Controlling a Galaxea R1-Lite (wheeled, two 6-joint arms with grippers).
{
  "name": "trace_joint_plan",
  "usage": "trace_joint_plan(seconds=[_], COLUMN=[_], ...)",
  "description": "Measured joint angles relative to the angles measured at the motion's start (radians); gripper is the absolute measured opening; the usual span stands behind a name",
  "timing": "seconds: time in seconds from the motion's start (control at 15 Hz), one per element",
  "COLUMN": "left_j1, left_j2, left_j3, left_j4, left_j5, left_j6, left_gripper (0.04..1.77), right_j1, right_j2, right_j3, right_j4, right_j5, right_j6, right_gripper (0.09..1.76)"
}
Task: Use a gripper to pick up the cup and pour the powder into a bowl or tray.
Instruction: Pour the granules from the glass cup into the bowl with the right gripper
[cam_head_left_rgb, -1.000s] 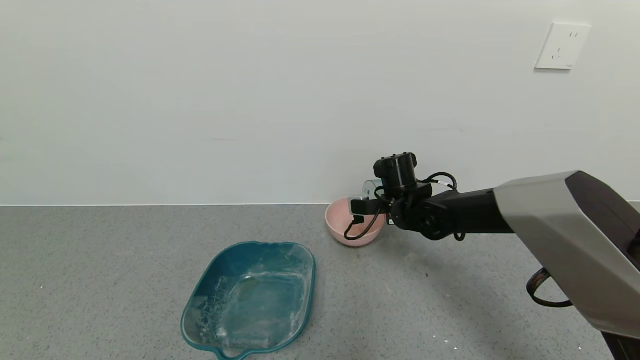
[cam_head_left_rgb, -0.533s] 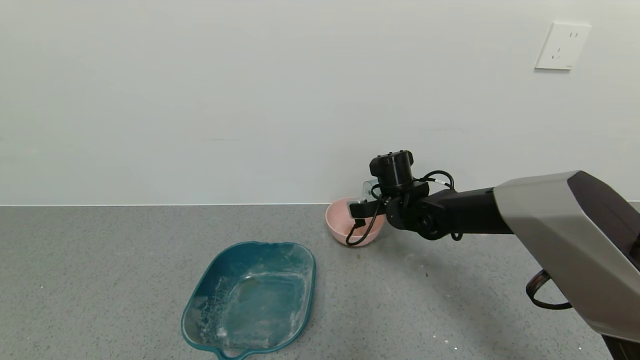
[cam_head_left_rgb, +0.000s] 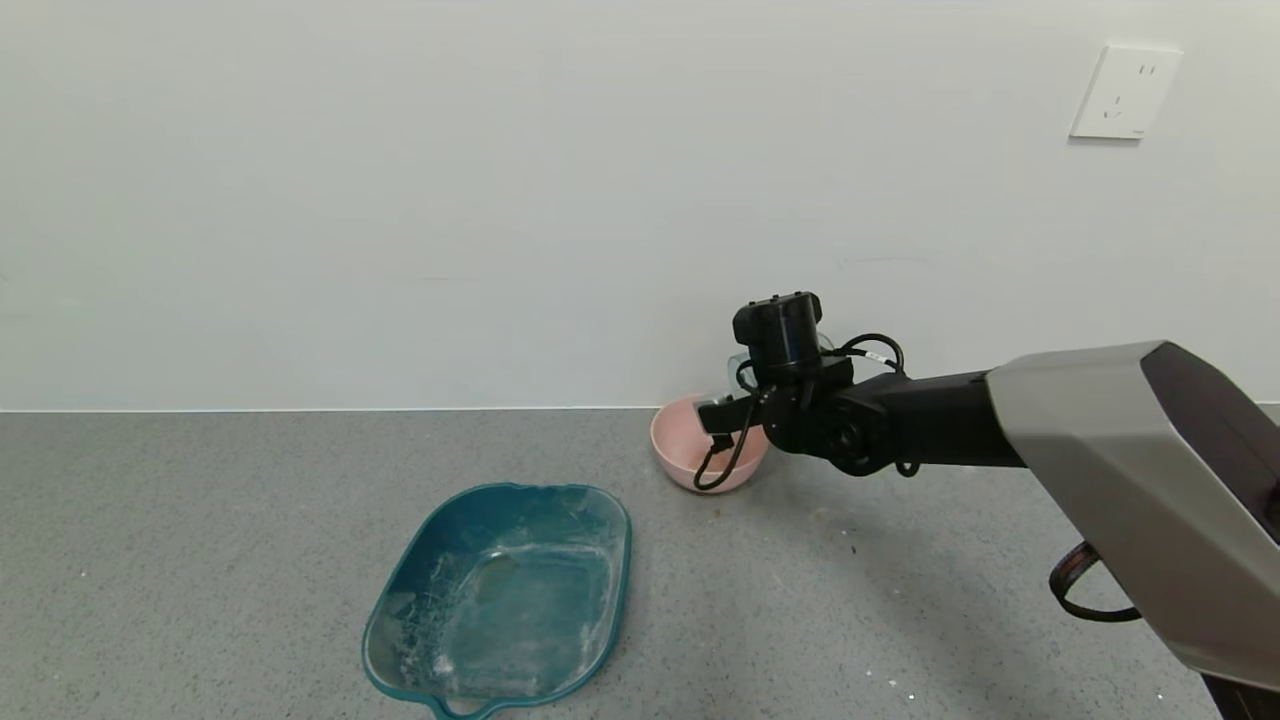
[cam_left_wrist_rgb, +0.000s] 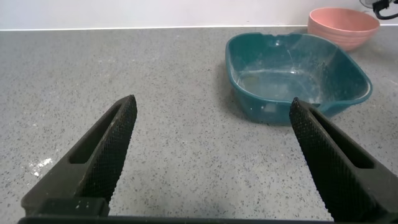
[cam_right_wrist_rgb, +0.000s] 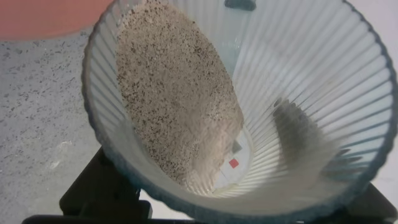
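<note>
My right gripper (cam_head_left_rgb: 744, 386) is shut on the cup (cam_head_left_rgb: 735, 361), a clear ribbed tumbler, and holds it tipped just above the far right side of the pink bowl (cam_head_left_rgb: 678, 450); the wrist hides most of the cup in the head view. In the right wrist view the cup (cam_right_wrist_rgb: 311, 93) fills the picture, with pale beige speckled powder (cam_right_wrist_rgb: 174, 106) lying along its lower wall towards the rim, and the bowl's edge (cam_right_wrist_rgb: 43, 15) shows beyond it. My left gripper (cam_left_wrist_rgb: 211, 143) is open and empty well above the countertop, out of the head view.
A teal rectangular tray (cam_head_left_rgb: 400, 590) with powder smears sits in front and left of the bowl; it also shows in the left wrist view (cam_left_wrist_rgb: 292, 102), with the bowl (cam_left_wrist_rgb: 342, 28) behind it. The white wall rises just behind the bowl, with a socket (cam_head_left_rgb: 1124, 92).
My right wrist has risen a little, tipping the cup further. Tray and bowl have not moved.
</note>
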Motion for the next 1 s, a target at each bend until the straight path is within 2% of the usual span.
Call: trace_joint_plan(seconds=[0.33, 1.0], left_j1=[0.0, 0.0], left_j2=[0.0, 0.0], left_j3=[0.0, 0.0], left_j4=[0.0, 0.0], left_j5=[0.0, 0.0], left_j6=[0.0, 0.0], left_gripper=[1.76, 1.76], right_j1=[0.005, 0.014], right_j2=[0.0, 0.0], right_j3=[0.0, -0.003], right_j4=[-0.002, 0.013], right_j5=[-0.045, -0.08], right_j6=[-0.058, -0.093], right_gripper=[1.35, 1.35])
